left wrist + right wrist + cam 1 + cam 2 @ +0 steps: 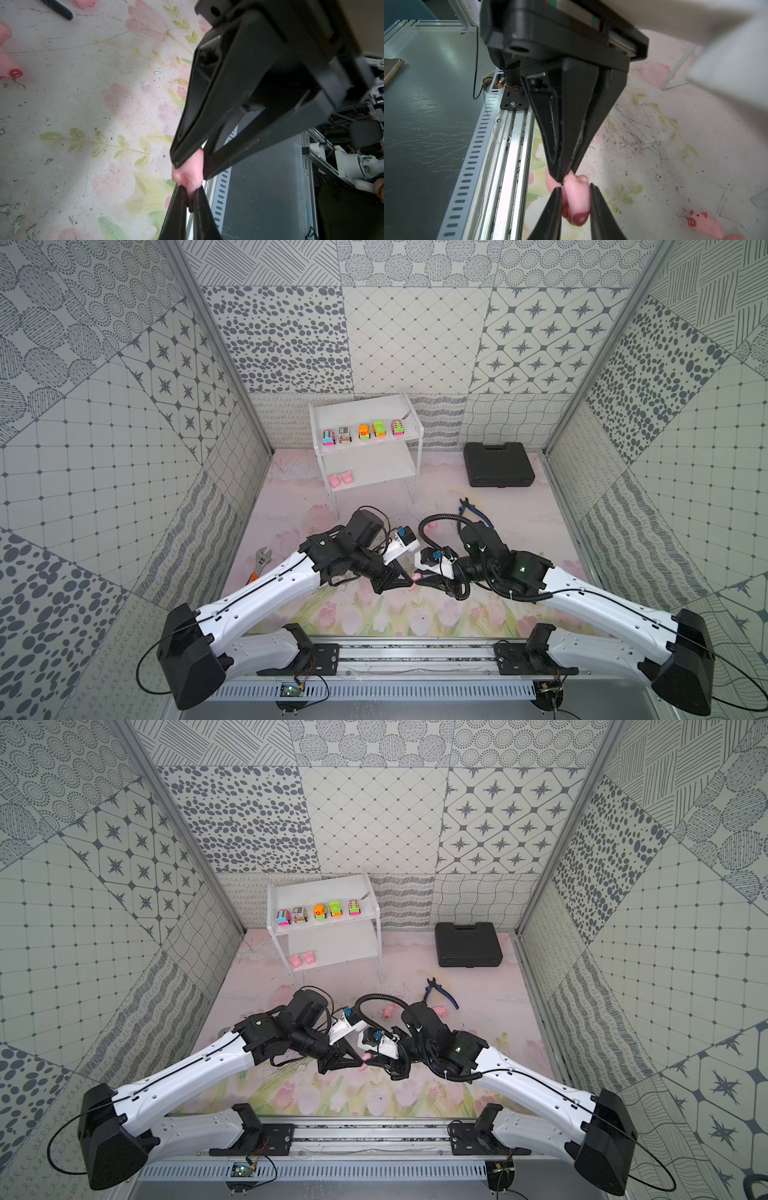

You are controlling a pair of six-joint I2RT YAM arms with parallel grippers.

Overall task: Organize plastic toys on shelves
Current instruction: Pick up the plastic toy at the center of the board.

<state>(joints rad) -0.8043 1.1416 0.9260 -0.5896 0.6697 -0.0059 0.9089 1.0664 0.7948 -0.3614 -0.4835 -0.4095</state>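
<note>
Right wrist view: the pig (pixel 577 199) is held over the tabletop (pixel 654 166), its body between the right gripper fingers and one end pinched by the left gripper. A handover is judged underway. Release by the right is needed next, then carriage to the shelves (pixel 361 410).

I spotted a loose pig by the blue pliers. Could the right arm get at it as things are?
Probably not yet: the right hand is busy, releasing a pink pig to the left hand. The loose pig lies uncovered on the mat close by, so once freed it likely could.
</note>
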